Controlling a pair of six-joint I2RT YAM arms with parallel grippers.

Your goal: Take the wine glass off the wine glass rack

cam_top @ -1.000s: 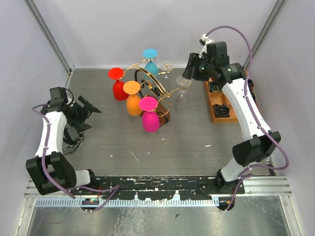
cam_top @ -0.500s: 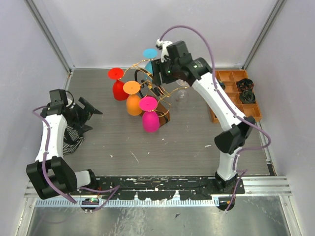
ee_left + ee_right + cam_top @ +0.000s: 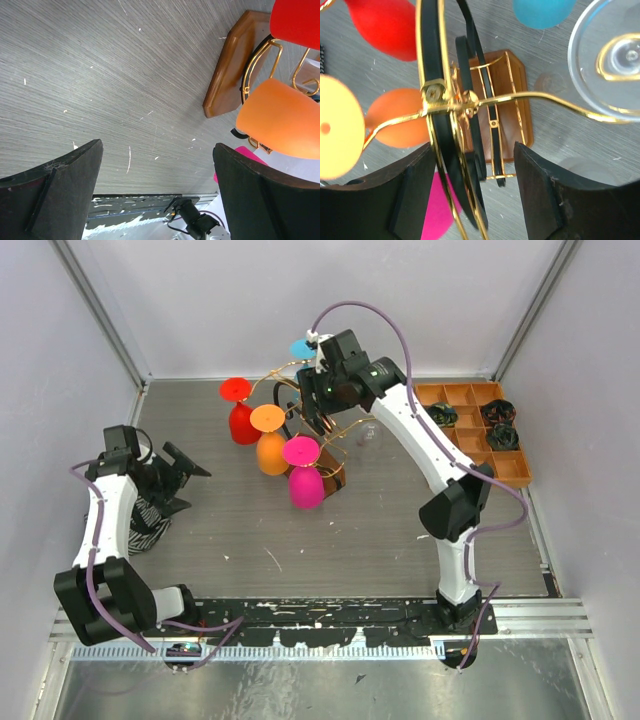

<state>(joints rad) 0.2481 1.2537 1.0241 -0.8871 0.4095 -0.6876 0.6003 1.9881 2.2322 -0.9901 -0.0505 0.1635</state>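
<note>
Top external view: the wine glass rack (image 3: 330, 468) stands on the grey tabletop (image 3: 300, 540), a little toward 12 o'clock from the middle. The red wine glass (image 3: 243, 425), orange wine glass (image 3: 272, 453) and pink wine glass (image 3: 305, 487) hang on its 9 o'clock side. The blue wine glass (image 3: 303, 347) is at 12 o'clock and the clear wine glass (image 3: 372, 437) at 3 o'clock. The right tool (image 3: 318, 412) hangs right over the rack, and its arm hides some gold wire. An orange-brown tray (image 3: 485, 475) sits well apart at 3 o'clock. The left tool (image 3: 185, 483) is well apart at 9 o'clock, near a striped thing (image 3: 145, 525).

Left wrist view: the left tool is wide open, with only bare tabletop between its fingers. The rack's wooden base and the orange and red glasses show at 2 o'clock.

Right wrist view: the right tool (image 3: 474, 147) is open and holds nothing. A gold hoop and black bands of the rack run between its fingers, closest to the finger at 9 o'clock. The clear glass hangs on a gold hook at 1 o'clock, apart from the fingers.
</note>
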